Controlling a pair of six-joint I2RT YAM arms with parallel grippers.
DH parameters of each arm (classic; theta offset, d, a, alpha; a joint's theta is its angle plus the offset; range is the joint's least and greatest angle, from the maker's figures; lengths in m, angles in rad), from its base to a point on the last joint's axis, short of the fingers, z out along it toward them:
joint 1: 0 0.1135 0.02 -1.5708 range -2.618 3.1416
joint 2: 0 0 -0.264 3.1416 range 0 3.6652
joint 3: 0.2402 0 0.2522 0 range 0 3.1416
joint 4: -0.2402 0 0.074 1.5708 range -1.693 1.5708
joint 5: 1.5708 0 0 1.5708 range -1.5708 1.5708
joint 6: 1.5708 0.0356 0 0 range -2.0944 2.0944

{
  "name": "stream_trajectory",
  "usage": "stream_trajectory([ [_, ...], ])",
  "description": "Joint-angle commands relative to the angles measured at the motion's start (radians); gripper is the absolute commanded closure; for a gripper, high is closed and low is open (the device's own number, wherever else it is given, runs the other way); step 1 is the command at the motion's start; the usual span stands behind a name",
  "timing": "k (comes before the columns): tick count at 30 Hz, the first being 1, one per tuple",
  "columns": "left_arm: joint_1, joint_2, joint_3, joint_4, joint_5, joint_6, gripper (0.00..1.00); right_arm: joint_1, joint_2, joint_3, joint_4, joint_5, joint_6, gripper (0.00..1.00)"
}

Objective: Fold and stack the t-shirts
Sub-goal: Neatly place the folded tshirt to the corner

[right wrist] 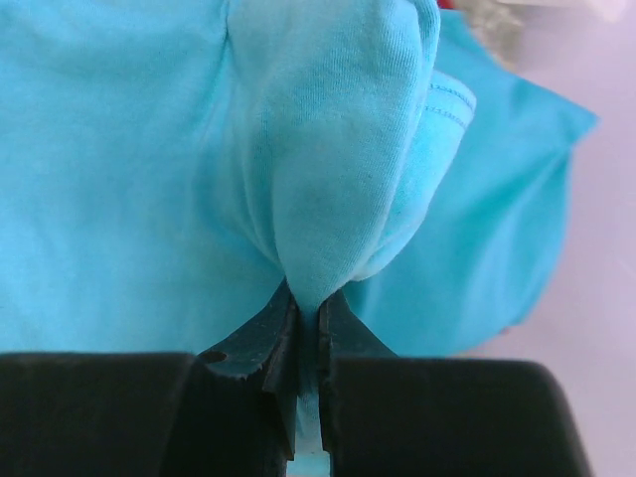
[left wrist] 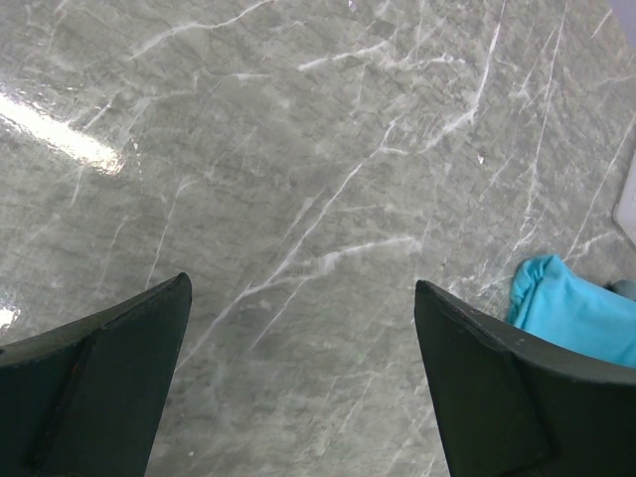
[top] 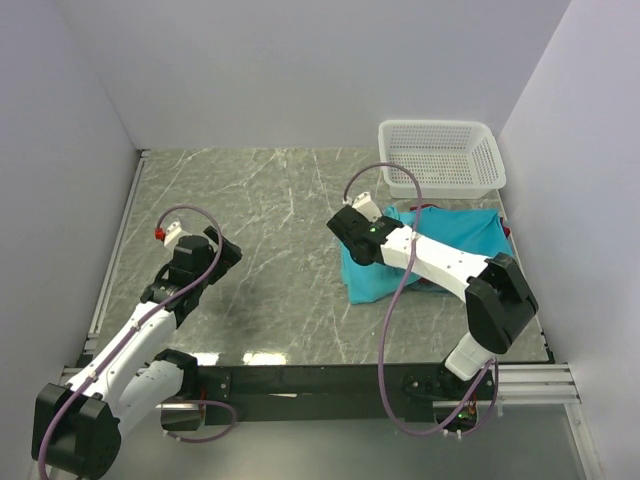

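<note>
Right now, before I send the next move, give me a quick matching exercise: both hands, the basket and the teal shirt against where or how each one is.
Things:
1 left hand
2 right hand
3 white basket
4 teal t-shirt

States:
A at the far right corner of the table
B shut on a pinch of teal cloth
C open over bare table
D lying just in front of the basket

Pairs: 1-C; 2-B; 3-A; 4-D
</note>
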Motion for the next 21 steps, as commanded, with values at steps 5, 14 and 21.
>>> stream_trajectory([
  [5, 0.006, -0.009, 0.000, 0.016, -0.015, 0.008, 0.01, -0.033, -0.081, 0.088, -0.101, 0.175, -0.027, 1.00],
  [14, 0.006, 0.009, 0.003, 0.019, -0.018, 0.008, 0.01, -0.077, -0.164, 0.126, -0.081, 0.097, -0.132, 1.00],
  [21, 0.007, 0.022, 0.004, 0.025, -0.010, 0.011, 0.01, -0.106, -0.205, 0.204, -0.102, 0.034, -0.148, 1.00],
])
